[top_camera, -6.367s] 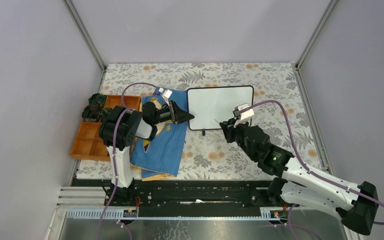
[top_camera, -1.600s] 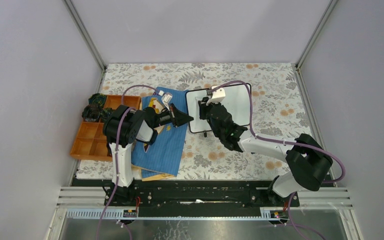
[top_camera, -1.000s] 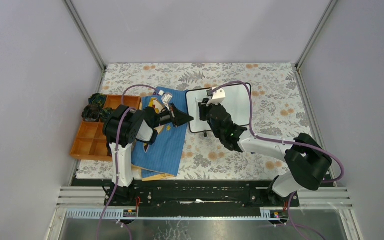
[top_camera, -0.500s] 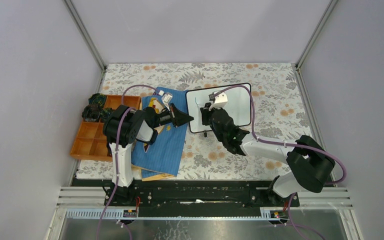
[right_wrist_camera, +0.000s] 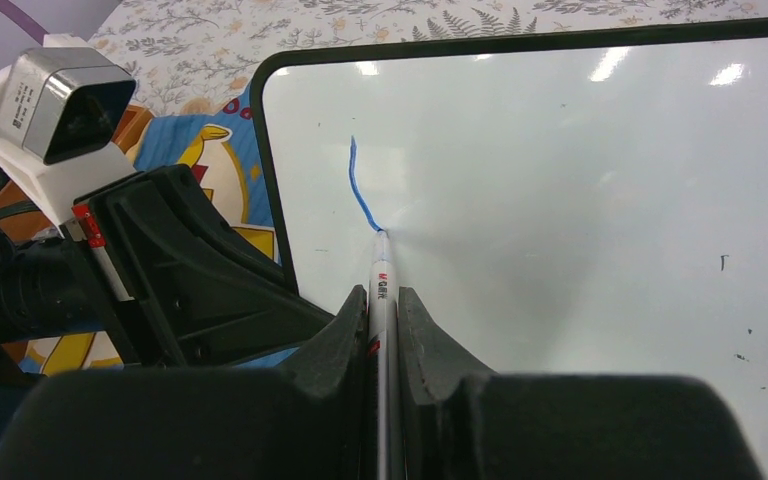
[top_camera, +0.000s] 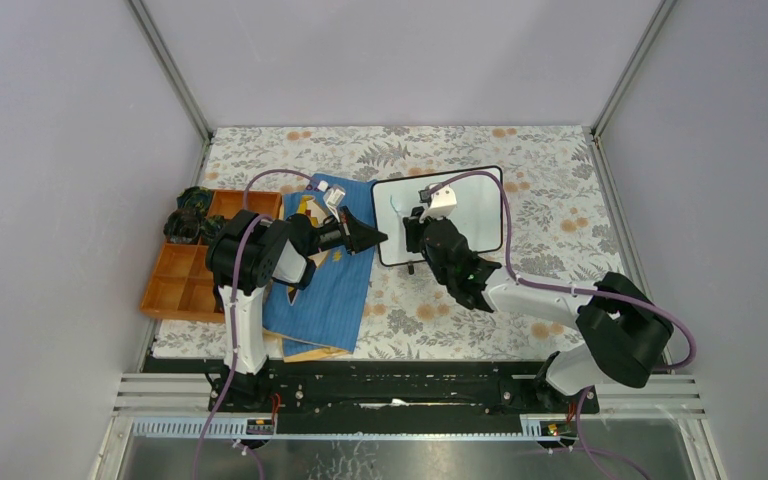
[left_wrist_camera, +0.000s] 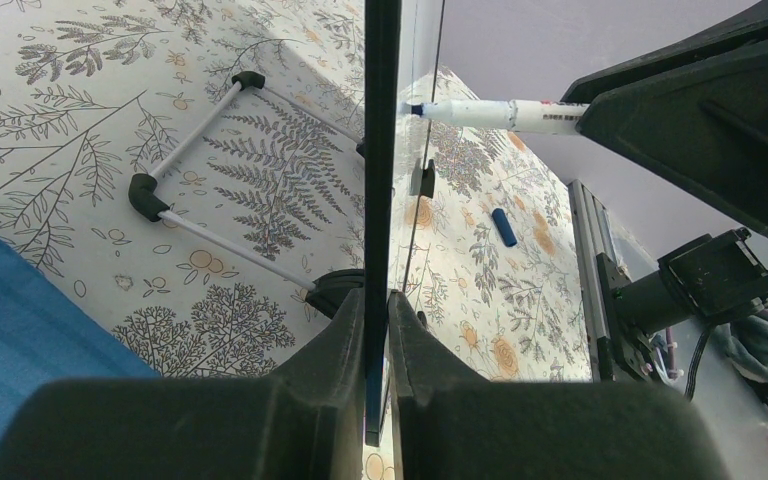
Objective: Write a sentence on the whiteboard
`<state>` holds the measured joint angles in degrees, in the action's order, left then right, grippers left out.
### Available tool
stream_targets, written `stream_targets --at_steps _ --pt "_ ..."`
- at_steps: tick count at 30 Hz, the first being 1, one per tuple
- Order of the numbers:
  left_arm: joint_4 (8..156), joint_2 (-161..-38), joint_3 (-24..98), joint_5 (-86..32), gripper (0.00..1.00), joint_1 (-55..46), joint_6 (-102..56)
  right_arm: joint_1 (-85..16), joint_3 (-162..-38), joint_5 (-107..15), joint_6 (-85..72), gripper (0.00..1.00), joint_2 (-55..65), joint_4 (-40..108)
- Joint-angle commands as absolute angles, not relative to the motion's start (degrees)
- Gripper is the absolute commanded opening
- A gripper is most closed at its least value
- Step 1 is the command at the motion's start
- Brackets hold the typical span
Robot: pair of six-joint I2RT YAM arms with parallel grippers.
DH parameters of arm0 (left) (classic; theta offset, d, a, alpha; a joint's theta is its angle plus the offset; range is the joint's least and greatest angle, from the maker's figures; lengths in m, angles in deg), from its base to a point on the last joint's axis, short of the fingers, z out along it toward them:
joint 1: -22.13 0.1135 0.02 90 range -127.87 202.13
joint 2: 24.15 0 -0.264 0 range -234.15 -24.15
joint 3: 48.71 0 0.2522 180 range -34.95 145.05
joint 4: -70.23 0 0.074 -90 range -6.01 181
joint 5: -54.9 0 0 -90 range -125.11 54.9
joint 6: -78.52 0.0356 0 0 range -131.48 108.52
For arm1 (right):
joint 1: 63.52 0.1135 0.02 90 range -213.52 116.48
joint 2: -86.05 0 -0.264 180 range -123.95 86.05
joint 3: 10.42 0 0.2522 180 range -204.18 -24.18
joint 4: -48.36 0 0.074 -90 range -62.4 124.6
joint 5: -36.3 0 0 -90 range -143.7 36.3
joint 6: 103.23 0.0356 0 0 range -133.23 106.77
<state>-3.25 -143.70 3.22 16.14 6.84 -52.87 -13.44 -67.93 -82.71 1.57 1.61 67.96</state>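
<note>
Top external — floral tablecloth [top_camera: 520,160], grey walls [top_camera: 400,60]; left fingers [left_wrist_camera: 335,380] clamp whiteboard [top_camera: 475,210], right fingers [right_wrist_camera: 345,340] pen [right_wrist_camera: 381,290].

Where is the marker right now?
In the right wrist view, the marker touches the whiteboard near its left edge, tip at the lower end of a short blue stroke. The left gripper clamps that edge.
</note>
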Motion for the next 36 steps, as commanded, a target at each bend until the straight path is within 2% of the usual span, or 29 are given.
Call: stream_targets --at_steps 1,19,36 --pt "-4.06 -143.45 3.32 16.04 0.09 6.28 -50.63 -14.11 -67.88 -85.73 0.92 0.0 3.6 67.2" --pt "-2.98 -143.11 3.11 16.08 0.09 6.04 -49.67 -14.68 -66.52 -84.48 1.21 0.0 8.58 69.67" --pt "-2.73 -143.3 3.25 16.22 0.09 5.92 -49.46 -16.09 -70.38 -81.18 2.63 0.0 5.34 70.45"
